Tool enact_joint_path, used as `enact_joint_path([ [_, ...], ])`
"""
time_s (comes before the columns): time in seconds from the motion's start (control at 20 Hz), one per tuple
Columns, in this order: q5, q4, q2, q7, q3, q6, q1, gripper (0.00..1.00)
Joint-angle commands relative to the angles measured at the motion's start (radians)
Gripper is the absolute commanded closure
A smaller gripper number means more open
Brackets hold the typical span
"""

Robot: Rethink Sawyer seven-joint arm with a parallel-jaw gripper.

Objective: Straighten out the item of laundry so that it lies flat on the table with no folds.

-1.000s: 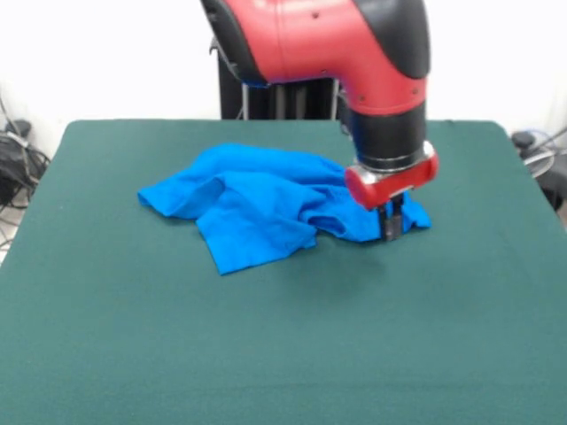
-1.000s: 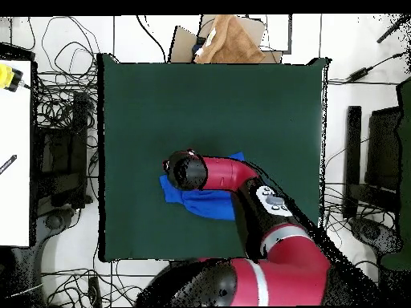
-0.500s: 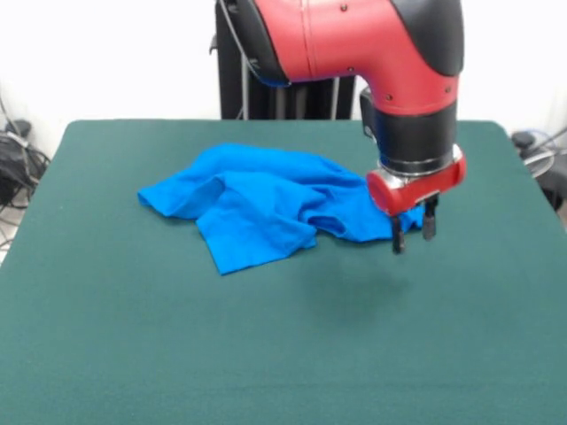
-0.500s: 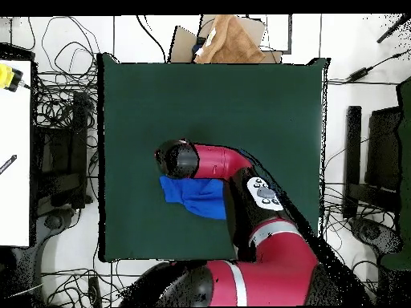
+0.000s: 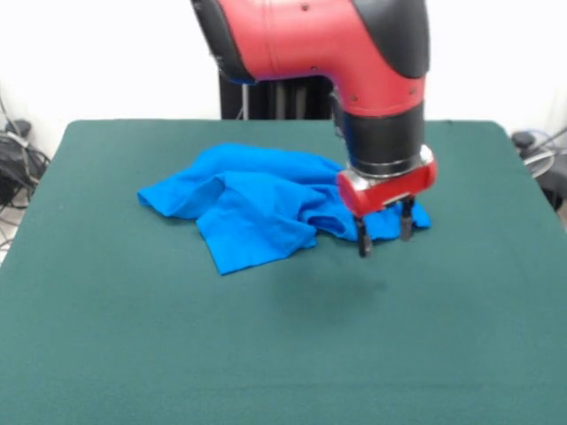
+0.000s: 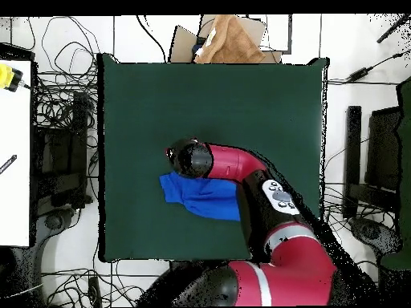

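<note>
The blue T-shirt (image 5: 266, 204) lies bunched and folded on the green table (image 5: 283, 354), nearer its far edge. Its long axis runs side to side. Above its right-hand corner hangs the gripper (image 5: 384, 235), fingers spread, holding nothing.

Two views are provided. The front view is taken from raised up, looking down at a slant across the table (image 5: 133, 354), close in, so that its near edge is cut off. The overhead view is taken straight down from farther away, with the whole table (image 6: 241, 96) and the surrounding floor included.
</note>
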Motion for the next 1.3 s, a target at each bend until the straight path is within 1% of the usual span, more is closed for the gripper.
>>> enact_joint_path([
  [0.05, -0.019, 0.097, 0.005, 0.164, 0.028, -0.069, -0.068, 0.00],
  [0.2, -0.022, 0.093, 0.021, 0.169, 0.022, -0.073, -0.069, 0.00],
  [0.4, -0.034, 0.091, 0.052, 0.151, 0.033, -0.093, -0.096, 0.00],
  [0.65, -0.044, 0.088, 0.054, 0.128, 0.034, -0.077, -0.114, 0.00],
  [0.85, -0.071, 0.093, 0.078, 0.100, 0.039, -0.090, -0.141, 0.00],
  [1.0, -0.104, 0.099, 0.089, 0.060, 0.046, -0.090, -0.181, 0.00],
  [1.2, -0.158, 0.103, 0.064, -0.006, 0.052, -0.035, -0.262, 0.00],
  [1.3, -0.185, 0.123, 0.027, -0.032, 0.059, -0.006, -0.316, 0.00],
])
